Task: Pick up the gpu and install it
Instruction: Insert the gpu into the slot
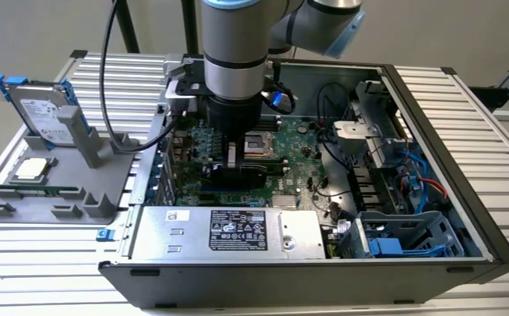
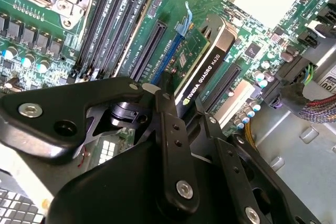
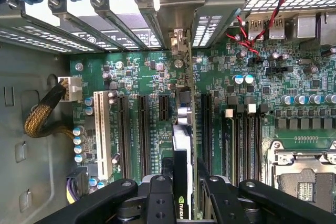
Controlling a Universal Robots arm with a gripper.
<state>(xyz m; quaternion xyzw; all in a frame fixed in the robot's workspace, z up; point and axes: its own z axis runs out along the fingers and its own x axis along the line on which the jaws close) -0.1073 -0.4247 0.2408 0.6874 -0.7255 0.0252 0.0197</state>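
Exterior view: gripper [image 1: 234, 172] lowered into open computer case [image 1: 465, 118], fingers [image 2: 170, 129] closed on the gpu [image 2: 202, 72], card held edge-on just above motherboard [image 3: 131, 77]. Installation step, by the look. Calls for card edge aligned over blue slot [image 2: 169, 59] beneath fingers.

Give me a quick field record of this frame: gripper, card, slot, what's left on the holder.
gripper: down inside the open computer case, fingers closed on the gpu
gpu: held edge-on, upright, over the motherboard; its black shroud shows in the second wrist view
slot: card lines up with the blue slot; full seating cannot be judged
bracket end: points toward the rear slot covers
holder: on the exterior view's left, outside the case; hard drive stands in it
power supply: near case edge, untouched
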